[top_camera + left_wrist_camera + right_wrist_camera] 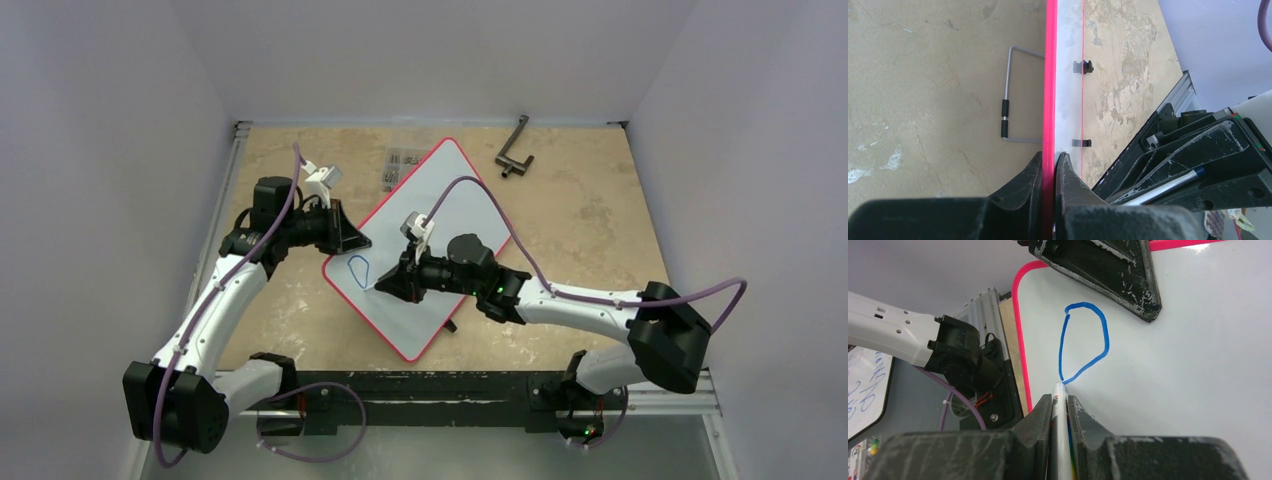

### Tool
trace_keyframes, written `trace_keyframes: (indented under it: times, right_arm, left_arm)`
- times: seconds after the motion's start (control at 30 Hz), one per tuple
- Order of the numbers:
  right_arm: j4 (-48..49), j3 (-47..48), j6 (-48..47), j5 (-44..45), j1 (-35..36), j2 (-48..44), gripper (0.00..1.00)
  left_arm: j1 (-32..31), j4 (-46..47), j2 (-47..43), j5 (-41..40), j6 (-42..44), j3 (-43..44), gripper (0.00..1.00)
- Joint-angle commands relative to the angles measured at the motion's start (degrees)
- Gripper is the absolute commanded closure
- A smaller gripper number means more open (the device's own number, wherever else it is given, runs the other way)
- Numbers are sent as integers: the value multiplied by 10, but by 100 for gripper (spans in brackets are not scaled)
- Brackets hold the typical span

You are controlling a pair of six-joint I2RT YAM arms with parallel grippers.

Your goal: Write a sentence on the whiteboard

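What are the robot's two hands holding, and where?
The left gripper pinches the whiteboard by its red edge; the right gripper grips a marker near its tip.

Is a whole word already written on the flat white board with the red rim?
No, the red-rimmed white board bears only one blue marker loop, with the white pen at its lower end.

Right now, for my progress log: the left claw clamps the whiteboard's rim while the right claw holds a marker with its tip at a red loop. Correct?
No. The loop is blue, not red; the right wrist view shows it. The left claw does clamp the whiteboard by its rim, and the right claw holds the marker tip at the loop.
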Motion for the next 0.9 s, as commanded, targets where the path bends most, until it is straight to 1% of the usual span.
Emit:
trace_keyframes:
  times: [0.0, 0.2, 0.47, 0.63, 0.87]
  right_arm:
    - [-21, -4, -10, 7, 1, 20, 100]
    - [-22, 7, -10, 12, 2, 14, 100]
    - [-52, 21, -12, 21, 2, -48, 100]
    - [-70, 22, -24, 59, 2, -93, 100]
    - [-87, 22, -22, 142, 2, -102, 100]
  left_arm:
    - [-2, -21, -6, -100, 95, -9, 100]
    - [-2, -21, -6, -100, 95, -9, 100]
    - [-3, -21, -9, -98, 95, -11, 100]
    - [-2, -21, -9, -96, 95, -9, 100]
    - [-3, -22, -12, -92, 96, -8, 100]
